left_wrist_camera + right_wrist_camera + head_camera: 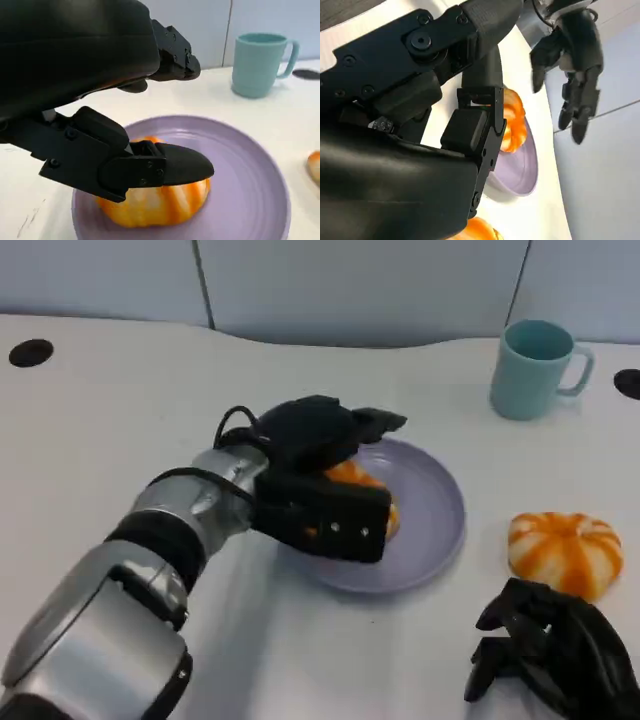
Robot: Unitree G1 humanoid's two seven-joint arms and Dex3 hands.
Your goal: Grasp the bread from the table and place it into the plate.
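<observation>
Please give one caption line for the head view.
Left robot hand over bread on purple plate.

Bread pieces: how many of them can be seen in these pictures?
2. One bread lies in the purple plate, under the left robot hand. The second bread lies on the table right of the plate, near the right robot hand.

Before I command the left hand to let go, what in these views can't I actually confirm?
- Head view: the left hand covers most of the bread on the plate, so finger contact is unclear.
- Left wrist view: a finger lies across that bread; its grip is unclear, and the plate is cut off.
- Head view: the right hand is cut off beside the second bread.
</observation>
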